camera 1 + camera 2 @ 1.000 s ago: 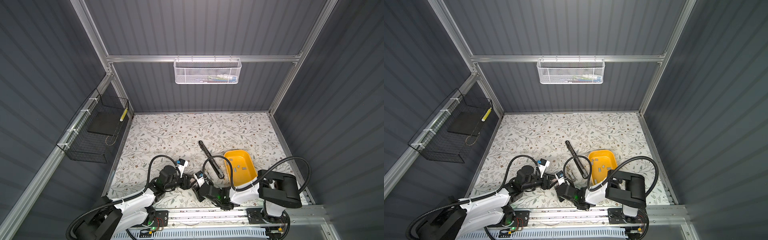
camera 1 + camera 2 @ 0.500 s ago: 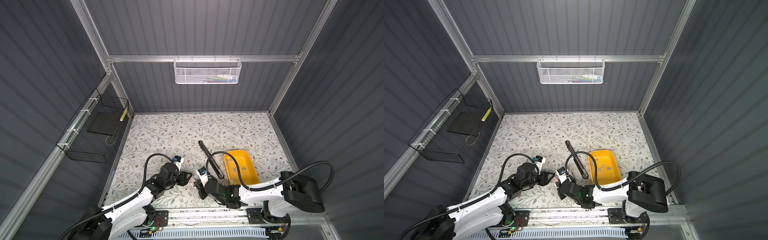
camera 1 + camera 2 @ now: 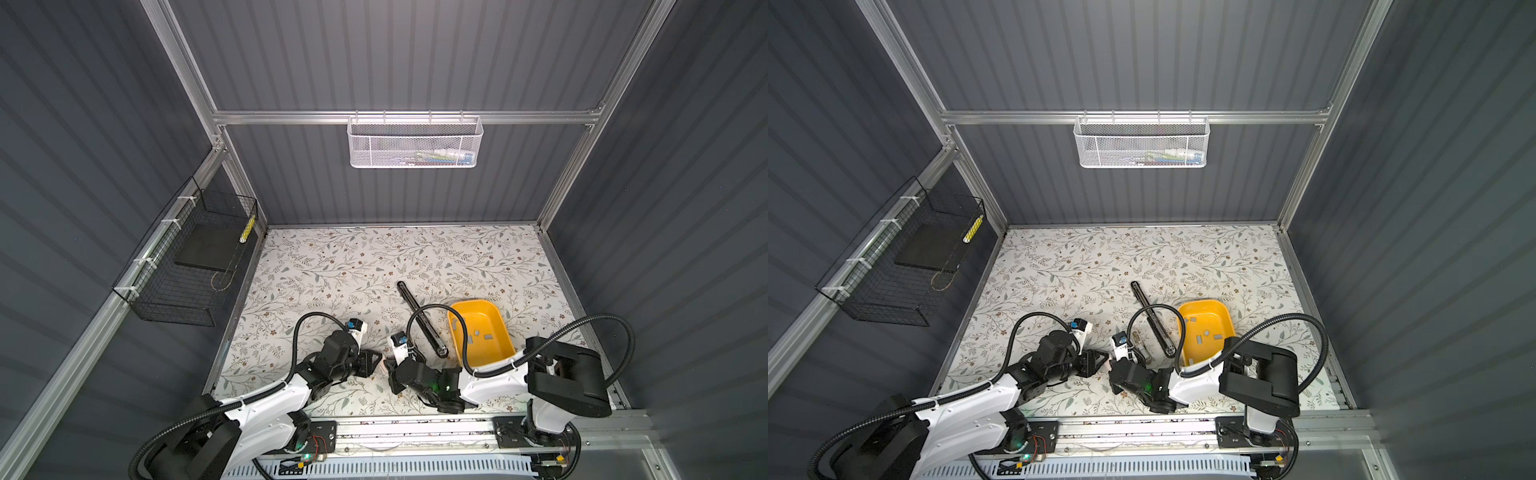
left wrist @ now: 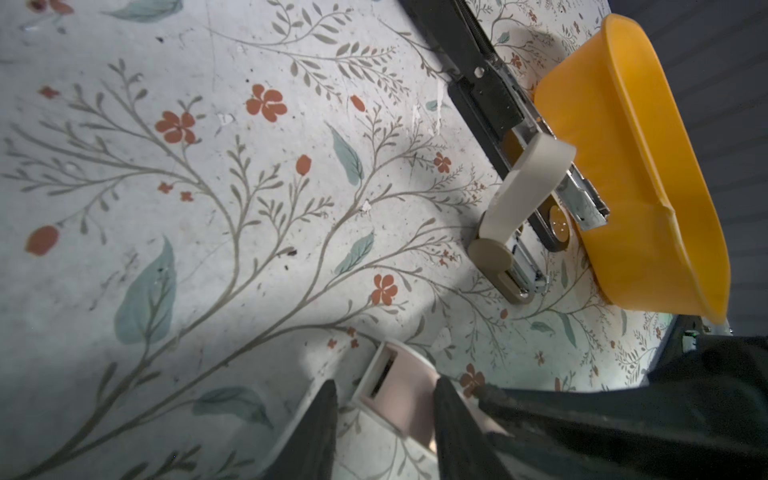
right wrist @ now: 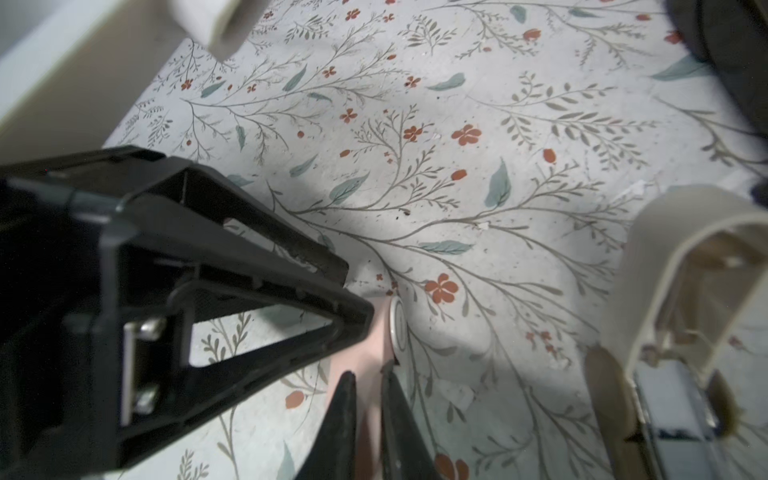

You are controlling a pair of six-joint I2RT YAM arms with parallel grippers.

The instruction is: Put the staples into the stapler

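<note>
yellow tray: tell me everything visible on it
The yellow tray looks like glossy plastic: a rounded rectangle with raised walls and a small notch in the rim. It sits flat on the floral table, right side, beside the long black stapler. A few grey staples lie scattered inside. The right arm hides part of its near edge.

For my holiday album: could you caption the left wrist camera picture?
Left gripper straddling a small pink stapler on the flowered table, an opened beige stapler and a yellow tray beyond.
</note>
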